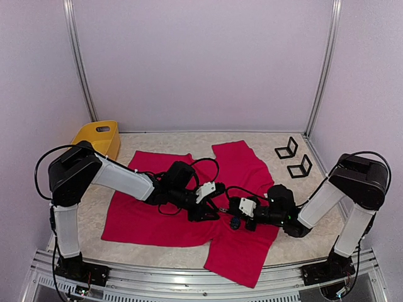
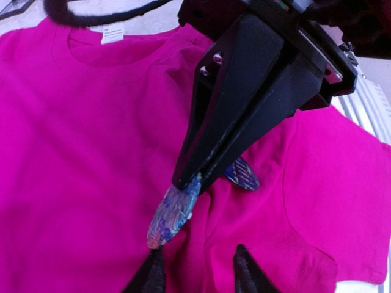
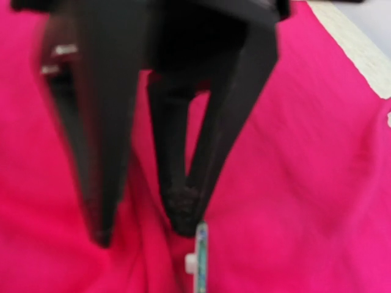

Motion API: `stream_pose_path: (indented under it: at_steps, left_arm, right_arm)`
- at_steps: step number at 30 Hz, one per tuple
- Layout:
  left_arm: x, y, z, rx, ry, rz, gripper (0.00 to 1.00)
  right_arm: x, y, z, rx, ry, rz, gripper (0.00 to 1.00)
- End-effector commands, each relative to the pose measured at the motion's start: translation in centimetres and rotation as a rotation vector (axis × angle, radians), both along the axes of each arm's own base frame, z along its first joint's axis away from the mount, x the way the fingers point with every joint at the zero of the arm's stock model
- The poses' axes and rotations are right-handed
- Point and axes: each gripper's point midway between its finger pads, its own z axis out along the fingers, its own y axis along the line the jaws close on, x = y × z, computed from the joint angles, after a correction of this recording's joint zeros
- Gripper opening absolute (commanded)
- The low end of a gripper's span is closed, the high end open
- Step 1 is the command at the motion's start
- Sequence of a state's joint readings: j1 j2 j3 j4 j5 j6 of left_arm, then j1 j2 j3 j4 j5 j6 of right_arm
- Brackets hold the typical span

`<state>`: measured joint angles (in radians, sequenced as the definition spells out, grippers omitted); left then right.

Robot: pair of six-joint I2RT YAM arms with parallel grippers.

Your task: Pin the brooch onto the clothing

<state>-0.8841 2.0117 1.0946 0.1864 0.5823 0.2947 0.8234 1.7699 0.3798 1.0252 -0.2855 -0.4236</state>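
The right gripper is clamped on the iridescent blue-purple brooch, holding it at the chest of the crimson-pink T-shirt. The left gripper sits just beside the brooch, over the shirt, jaws apart.

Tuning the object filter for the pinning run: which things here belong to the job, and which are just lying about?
Job:
- crimson-pink fabric T-shirt
- multicoloured oval brooch, held in the right gripper
- left gripper, over the shirt beside it

Lying about:
- yellow plastic tub, far left
- two small black angled stands, far right
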Motion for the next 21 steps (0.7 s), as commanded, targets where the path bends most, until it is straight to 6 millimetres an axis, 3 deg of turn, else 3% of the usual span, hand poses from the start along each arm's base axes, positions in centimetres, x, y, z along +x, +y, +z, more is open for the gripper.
stream_pose_path:
  at_steps: [1, 8, 14, 18, 21]
  left_arm:
    - [-0.4, 0.3, 3.0, -0.070, -0.046, -0.034, 0.43]
    - [0.3, 1.0, 4.8, -0.106, -0.040, -0.036, 0.45]
    - [-0.3, 0.8, 2.8, -0.051, -0.022, -0.061, 0.36]
    - [-0.4, 0.0, 2.5, -0.037, -0.050, -0.062, 0.34]
    - [-0.1, -0.4, 2.3, -0.032, -0.048, -0.054, 0.26]
  right_arm:
    - [-0.9, 0.6, 1.9, 0.102, 0.055, 0.048, 0.00]
    - [-1.0, 1.0, 2.9, 0.143, 0.082, 0.082, 0.00]
    - [-0.9, 1.0, 3.4, 0.175, 0.103, 0.081, 0.00]
    - [-1.0, 1.0, 3.4, 0.181, 0.108, 0.092, 0.00]
    - [-1.2, 1.1, 3.4, 0.178, 0.107, 0.103, 0.00]
